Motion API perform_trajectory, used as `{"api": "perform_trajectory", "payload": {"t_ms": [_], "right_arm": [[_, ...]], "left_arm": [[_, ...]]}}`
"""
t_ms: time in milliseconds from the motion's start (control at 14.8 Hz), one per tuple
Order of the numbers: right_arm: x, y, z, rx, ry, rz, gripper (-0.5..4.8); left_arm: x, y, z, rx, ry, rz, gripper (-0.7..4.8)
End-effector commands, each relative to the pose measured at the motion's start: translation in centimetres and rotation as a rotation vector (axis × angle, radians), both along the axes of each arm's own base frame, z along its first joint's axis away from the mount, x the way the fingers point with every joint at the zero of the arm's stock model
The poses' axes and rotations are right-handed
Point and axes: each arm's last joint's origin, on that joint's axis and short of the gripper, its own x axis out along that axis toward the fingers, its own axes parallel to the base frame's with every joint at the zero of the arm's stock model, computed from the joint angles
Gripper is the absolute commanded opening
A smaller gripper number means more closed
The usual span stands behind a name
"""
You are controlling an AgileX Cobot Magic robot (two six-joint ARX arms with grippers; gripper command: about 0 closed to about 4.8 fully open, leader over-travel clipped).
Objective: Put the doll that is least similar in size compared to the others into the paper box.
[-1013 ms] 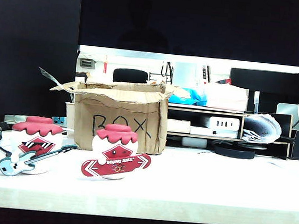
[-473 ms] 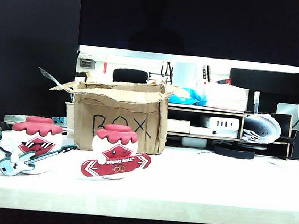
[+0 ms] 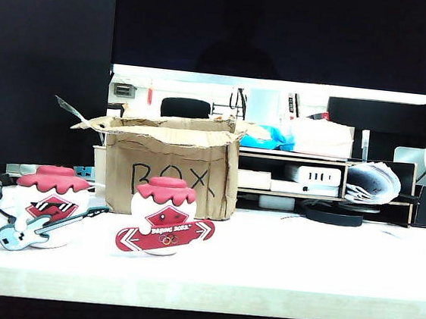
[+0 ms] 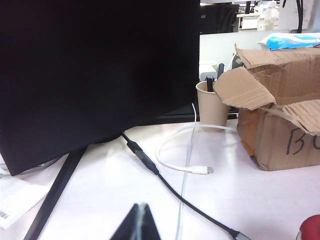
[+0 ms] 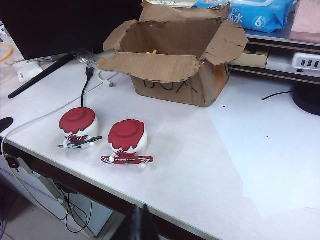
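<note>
Both grippers shut, empty, no arms in ext. view.

L gripper (image 4: 139, 222): jaws pressed together into one dark wedge, low over the table (image 4: 100, 175) w/ the paper box (image 4: 280, 105) off ahead to one side, nothing held. R gripper (image 5: 139, 222): fingertips meet in a dark point, held high above the table's front edge, angled down twd the paper box, nothing btw the jaws.

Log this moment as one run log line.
left tool: shut, beside monitor | right tool: shut, above table edge | paper box: open | tiny doll: not visible | two red-capped dolls: on table
</note>
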Motion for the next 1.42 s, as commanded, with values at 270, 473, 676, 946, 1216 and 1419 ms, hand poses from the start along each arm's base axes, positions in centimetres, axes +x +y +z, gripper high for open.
{"api": "perform_trajectory", "payload": {"t_ms": [270, 473, 676, 946, 1216, 1419], "right_arm": [[2.6, -4.2, 0.5, 0.102, -0.006, -0.455, -0.06], [2.9, -7.5, 0.1, 0.08, -0.072, -0.883, -0.06], [2.9, -9.3, -2.3, 0.063, -0.056, -1.142, -0.05], [3.5, -9.9, -6.8, 0.108, 0.006, -1.106, -0.05], [5.4, -9.5, -10.7, 0.115, 0.012, -0.919, -0.05], [6.4, -9.1, -12.5, 0.048, -0.053, -0.696, -0.05]], "left_arm": [[0.0, 0.0, 0.1, 0.0, -0.009, 0.003, -0.05], [0.0, 0.0, 0.1, 0.0, -0.007, 0.003, -0.05], [0.0, 0.0, 0.1, 0.0, -0.007, 0.0, -0.05], [0.0, 0.0, 0.1, 0.0, -0.007, 0.0, -0.05], [0.0, 0.0, 0.1, 0.0, -0.007, 0.0, -0.05], [0.0, 0.0, 0.1, 0.0, -0.006, 0.0, -0.05]]}}
